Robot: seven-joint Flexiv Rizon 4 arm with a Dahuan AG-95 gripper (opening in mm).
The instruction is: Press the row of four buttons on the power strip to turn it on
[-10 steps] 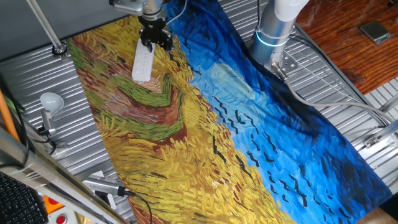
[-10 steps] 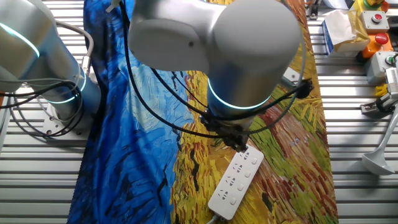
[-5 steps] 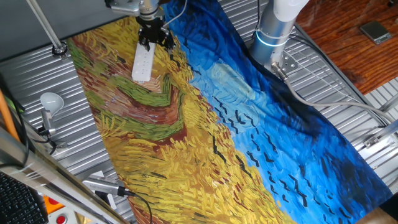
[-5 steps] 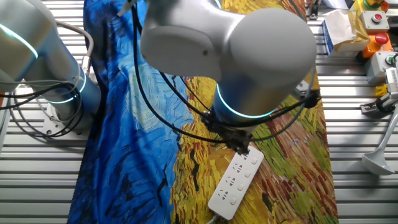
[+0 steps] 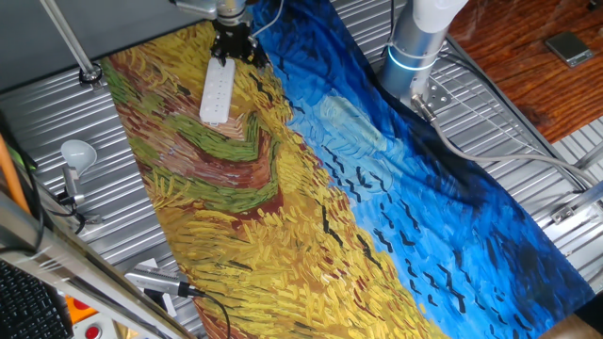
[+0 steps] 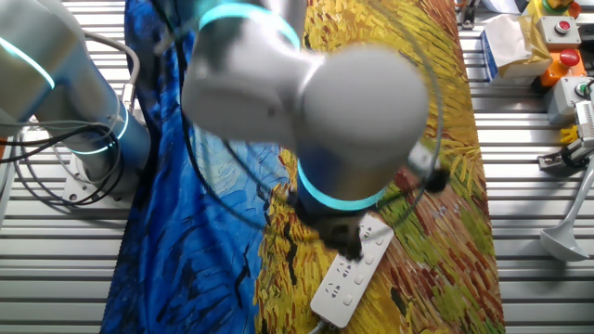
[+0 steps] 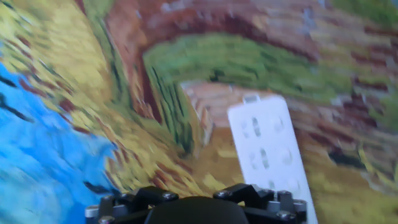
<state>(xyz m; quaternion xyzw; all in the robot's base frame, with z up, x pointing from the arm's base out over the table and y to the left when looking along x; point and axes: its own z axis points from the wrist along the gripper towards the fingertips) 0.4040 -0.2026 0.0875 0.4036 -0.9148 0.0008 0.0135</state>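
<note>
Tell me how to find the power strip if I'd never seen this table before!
Look for the big painted cloth, yellow on one side and blue on the other. On the yellow side, at the end where the robot's black tool hangs, lies the power strip: a slim white bar. It is flat and long, unlike the round white ladle off the cloth.

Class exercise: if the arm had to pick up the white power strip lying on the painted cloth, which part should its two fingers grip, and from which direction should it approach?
Probably from above, with the fingers closing across the narrow width on the two long edges. The power strip lies flat on the cloth, so only its top and sides are reachable, and its length looks too great to span. Mid-length should keep it balanced. The gripper sits over one end.
</note>
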